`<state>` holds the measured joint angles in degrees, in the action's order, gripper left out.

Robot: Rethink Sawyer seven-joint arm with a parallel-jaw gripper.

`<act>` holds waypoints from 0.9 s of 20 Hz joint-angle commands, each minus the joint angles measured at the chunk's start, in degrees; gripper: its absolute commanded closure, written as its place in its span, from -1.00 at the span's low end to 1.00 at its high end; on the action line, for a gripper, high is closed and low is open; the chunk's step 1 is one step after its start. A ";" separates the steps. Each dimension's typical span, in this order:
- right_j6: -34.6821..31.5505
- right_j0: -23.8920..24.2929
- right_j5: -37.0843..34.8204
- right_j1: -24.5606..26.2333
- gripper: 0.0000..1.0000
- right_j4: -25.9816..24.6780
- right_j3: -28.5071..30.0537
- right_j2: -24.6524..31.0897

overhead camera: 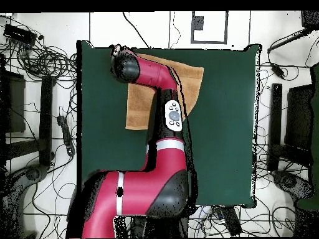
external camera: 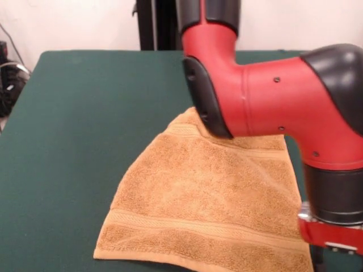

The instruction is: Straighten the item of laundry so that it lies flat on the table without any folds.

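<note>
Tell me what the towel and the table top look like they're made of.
The towel looks like golden-orange terry cloth: a nubby looped pile, with flat woven bands near two ends. The table has a dark green matte top, probably felt or a similar fabric covering; no shine or grain shows.

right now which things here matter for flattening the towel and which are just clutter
Job:
golden-orange terry-cloth towel
dark green felt-topped table
red and black robot arm

Lying about:
tangled black cables on the floor
black stands beside the table
</note>
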<state>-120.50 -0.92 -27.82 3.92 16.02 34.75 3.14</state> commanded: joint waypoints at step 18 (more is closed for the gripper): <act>-22.54 -7.26 -9.92 -2.90 -1.00 6.95 10.31 -9.23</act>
<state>-128.29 -5.55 -28.29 6.98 22.65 30.52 -4.42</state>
